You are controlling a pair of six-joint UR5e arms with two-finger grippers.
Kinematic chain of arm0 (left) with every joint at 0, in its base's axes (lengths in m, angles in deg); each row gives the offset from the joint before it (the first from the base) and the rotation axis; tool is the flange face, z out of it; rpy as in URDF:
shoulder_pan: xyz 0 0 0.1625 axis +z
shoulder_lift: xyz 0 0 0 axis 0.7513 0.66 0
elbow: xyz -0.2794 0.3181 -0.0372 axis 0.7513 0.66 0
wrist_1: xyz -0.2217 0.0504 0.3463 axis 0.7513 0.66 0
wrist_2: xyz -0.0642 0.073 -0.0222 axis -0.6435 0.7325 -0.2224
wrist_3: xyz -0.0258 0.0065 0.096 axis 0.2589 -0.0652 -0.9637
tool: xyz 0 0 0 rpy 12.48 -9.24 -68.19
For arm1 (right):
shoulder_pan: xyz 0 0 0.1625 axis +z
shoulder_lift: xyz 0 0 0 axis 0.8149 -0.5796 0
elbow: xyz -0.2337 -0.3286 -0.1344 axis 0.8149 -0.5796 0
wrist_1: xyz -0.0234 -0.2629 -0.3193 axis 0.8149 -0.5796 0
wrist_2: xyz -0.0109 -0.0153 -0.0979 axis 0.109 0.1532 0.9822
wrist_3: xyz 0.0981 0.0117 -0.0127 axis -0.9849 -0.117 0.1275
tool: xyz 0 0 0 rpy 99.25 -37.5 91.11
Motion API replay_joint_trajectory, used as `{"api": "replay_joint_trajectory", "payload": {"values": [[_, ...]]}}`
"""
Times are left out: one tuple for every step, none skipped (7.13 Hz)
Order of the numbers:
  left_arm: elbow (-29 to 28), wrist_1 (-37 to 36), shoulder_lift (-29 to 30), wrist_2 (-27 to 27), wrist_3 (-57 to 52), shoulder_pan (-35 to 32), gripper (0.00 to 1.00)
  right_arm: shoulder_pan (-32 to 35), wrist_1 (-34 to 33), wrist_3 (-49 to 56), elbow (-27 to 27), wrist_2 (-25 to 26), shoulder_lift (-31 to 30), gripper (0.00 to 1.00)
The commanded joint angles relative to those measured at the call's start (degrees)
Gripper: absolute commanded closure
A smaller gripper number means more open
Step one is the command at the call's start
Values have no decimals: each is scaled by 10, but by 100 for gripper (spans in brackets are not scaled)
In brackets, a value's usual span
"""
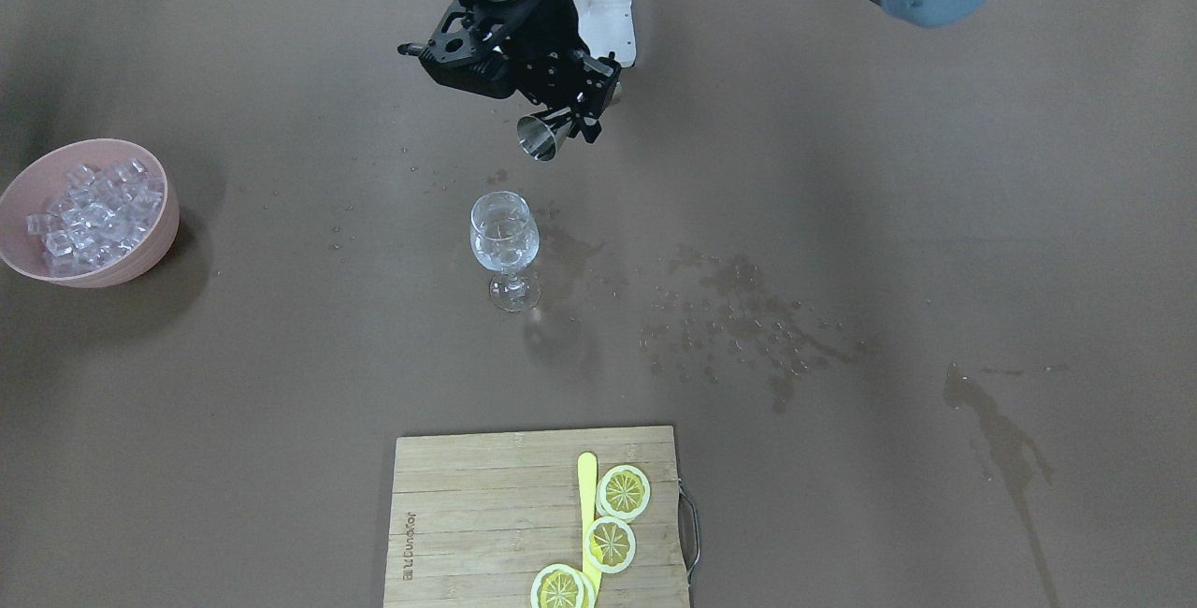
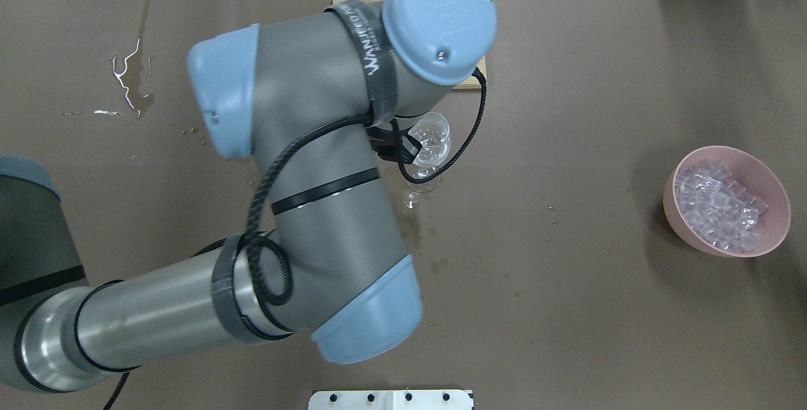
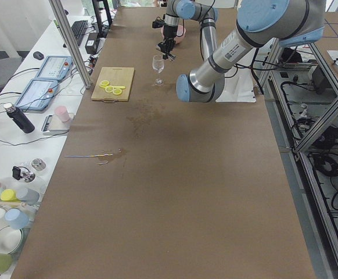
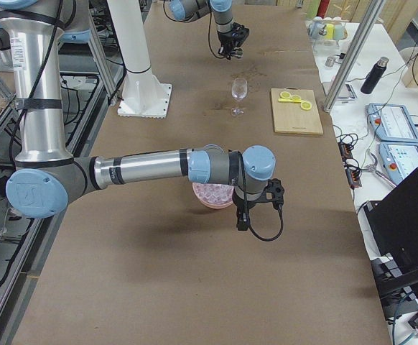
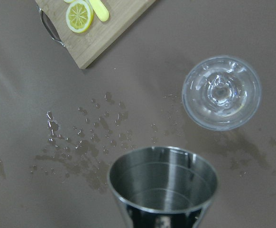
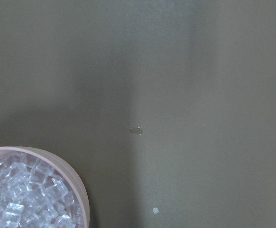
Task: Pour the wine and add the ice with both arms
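My left gripper (image 1: 572, 114) is shut on a steel jigger (image 1: 540, 137) and holds it tilted in the air, just on the robot's side of the wine glass (image 1: 505, 236). In the left wrist view the jigger (image 5: 164, 183) fills the lower frame, with the glass (image 5: 222, 92) up and to the right. The glass stands upright with clear wine in its bowl. No stream shows. The ice (image 1: 92, 208) is heaped in a pink bowl (image 1: 150, 253) far off to the side. My right gripper (image 4: 261, 210) hangs just past that bowl (image 4: 210, 195); I cannot tell whether it is open.
A wooden cutting board (image 1: 477, 514) holds lemon slices (image 1: 623, 492) and a yellow utensil at the operators' edge. Wet stains and droplets (image 1: 748, 327) spread across the brown table. The left arm's bulk (image 2: 315, 195) hides the table's middle from overhead.
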Motion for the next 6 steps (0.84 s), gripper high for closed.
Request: {"api": "replay_joint_trajectory", "payload": {"values": [[73,111,-82,7,114,-18,100,-1,1,-49,35,-3,0,0],[113,156,-128,49,162,-20,100,0,1,-49,42,-4,0,0],[153,206,-193,95,212,-20,100,0,1,-49,42,-4,0,0],[189,260,-258,164,275,-20,100,0,1,-49,42,-4,1,0],[203,288,-307,239,338,-12,100,0,1,-43,43,-2,1,0],[206,291,-346,310,396,7,100,-2,6,-51,61,-2,-2,0]]}}
